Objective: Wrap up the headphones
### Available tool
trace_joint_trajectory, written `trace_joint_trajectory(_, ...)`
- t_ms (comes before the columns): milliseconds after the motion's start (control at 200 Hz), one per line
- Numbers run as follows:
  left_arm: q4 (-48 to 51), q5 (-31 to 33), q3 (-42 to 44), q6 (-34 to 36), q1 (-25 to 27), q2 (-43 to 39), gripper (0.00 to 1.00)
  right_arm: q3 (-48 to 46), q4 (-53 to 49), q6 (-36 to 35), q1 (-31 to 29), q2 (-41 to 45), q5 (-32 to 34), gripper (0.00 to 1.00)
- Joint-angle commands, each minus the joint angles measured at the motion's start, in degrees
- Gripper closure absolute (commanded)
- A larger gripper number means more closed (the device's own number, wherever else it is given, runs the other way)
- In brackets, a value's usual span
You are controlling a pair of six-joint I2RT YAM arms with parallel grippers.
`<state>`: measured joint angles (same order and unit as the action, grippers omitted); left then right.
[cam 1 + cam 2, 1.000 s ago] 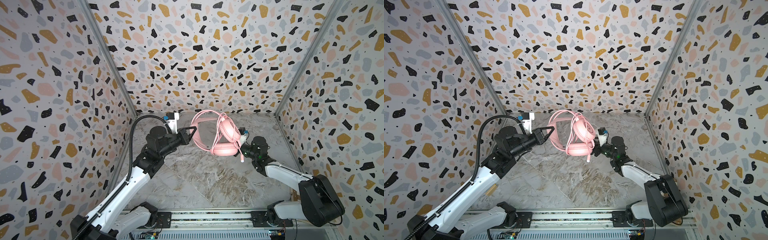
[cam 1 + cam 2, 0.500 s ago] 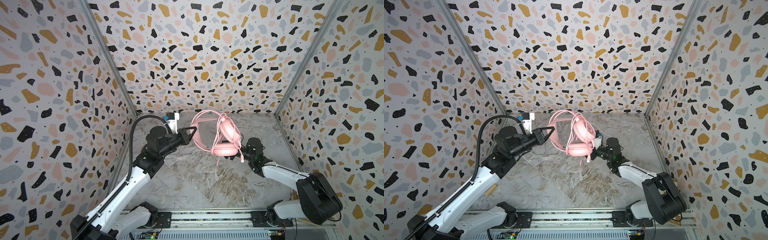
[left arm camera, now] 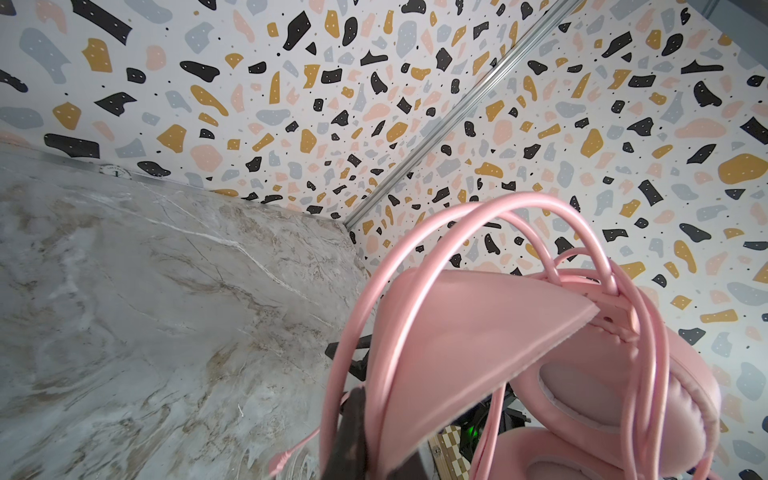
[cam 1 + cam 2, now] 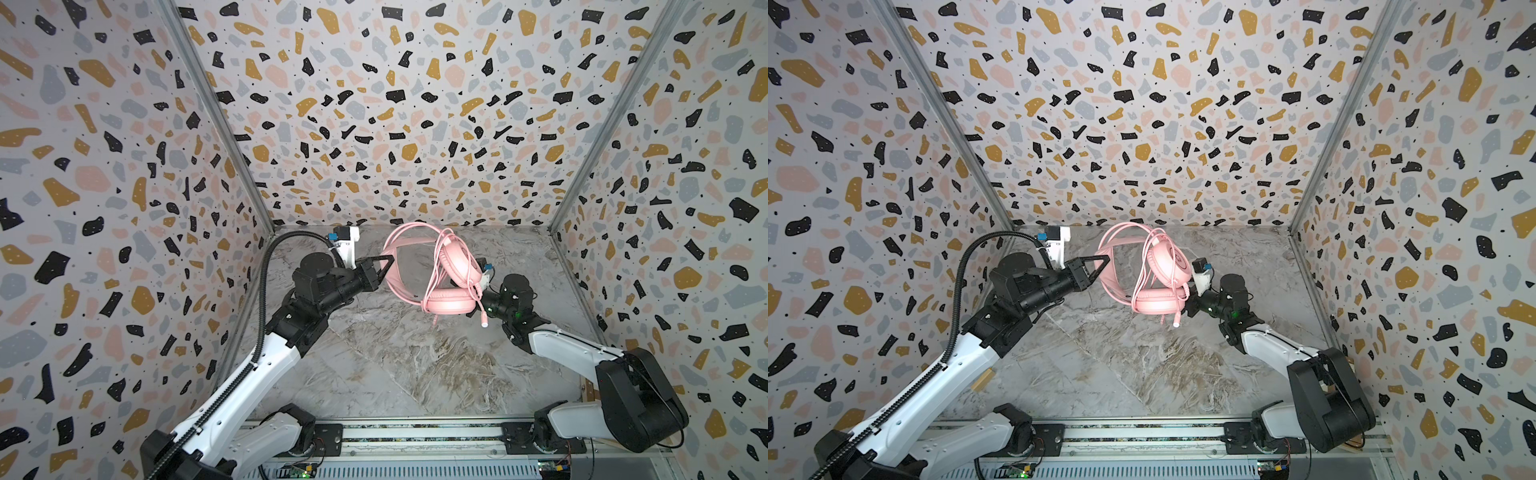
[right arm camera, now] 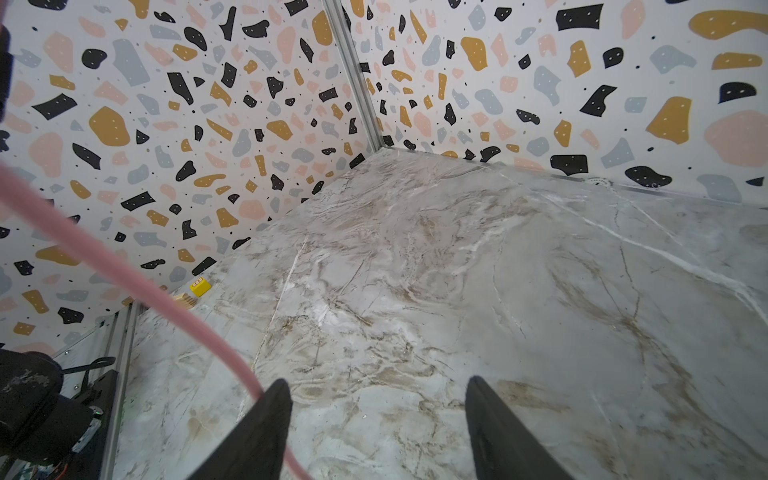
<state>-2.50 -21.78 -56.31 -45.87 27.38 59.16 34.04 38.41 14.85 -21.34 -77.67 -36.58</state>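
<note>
Hanging from the clamped left hand (image 4: 390,261), the headphones (image 4: 451,301) clear the table (image 4: 415,365).

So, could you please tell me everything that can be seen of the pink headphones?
The headphones are pink and look like smooth plastic, with two round padded earcups, a thin double-wire headband and a wide soft band under it. They hang in the air above the marble table, held at the headband by the shut left tool. The thin cable is looped over the earcups and passes close beside the open right tool. Its plug dangles free.
</note>
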Motion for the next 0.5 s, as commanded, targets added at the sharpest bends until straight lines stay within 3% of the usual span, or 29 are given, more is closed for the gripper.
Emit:
trace_joint_trajectory(0,-6.1,-1.3,-3.7,-1.6,-0.4,-1.8,1.00,-0.9,2.9,2.4,1.2,1.3,-2.0,0.32)
trace_joint_trajectory(496,-6.7,-1.6,-3.9,-2.0,-0.3,-1.3,1.00,-1.3,7.1,3.9,1.9,-0.3,-3.9,0.32)
